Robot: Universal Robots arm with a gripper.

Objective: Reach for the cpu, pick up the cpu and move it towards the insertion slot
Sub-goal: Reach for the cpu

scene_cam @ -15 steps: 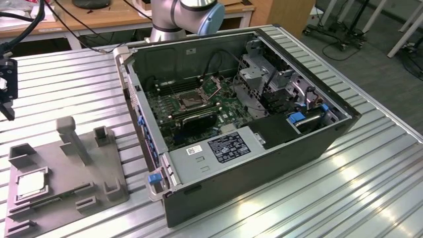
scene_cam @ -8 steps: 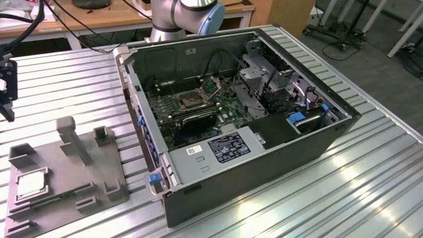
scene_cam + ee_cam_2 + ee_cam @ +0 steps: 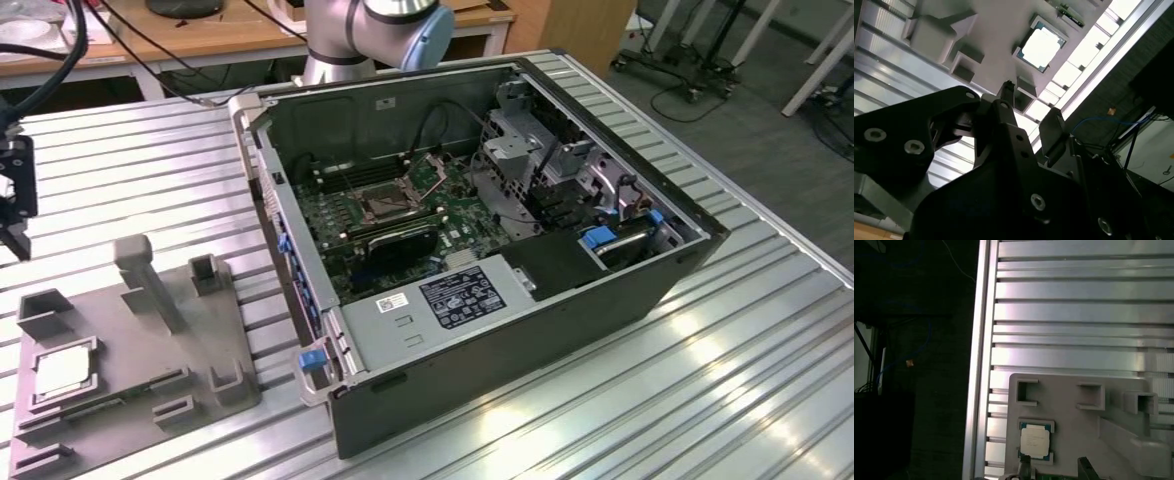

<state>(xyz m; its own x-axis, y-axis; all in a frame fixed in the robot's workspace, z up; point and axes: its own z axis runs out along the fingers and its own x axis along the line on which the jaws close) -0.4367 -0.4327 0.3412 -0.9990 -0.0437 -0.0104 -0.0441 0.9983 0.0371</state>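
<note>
Over by the grey tray (image 3: 1069, 415), the gripper (image 3: 1054, 471) hung empty, its jaws apart. Squaring up over the cpu (image 3: 1034, 441) first seemed wise.

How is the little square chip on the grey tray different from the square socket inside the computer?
The chip has a pale, shiny face; the socket is dark in the middle with a metal frame. The chip lies in the grey tray on the table, outside the computer case; the socket sits on the green board inside it. Both are square.
</note>
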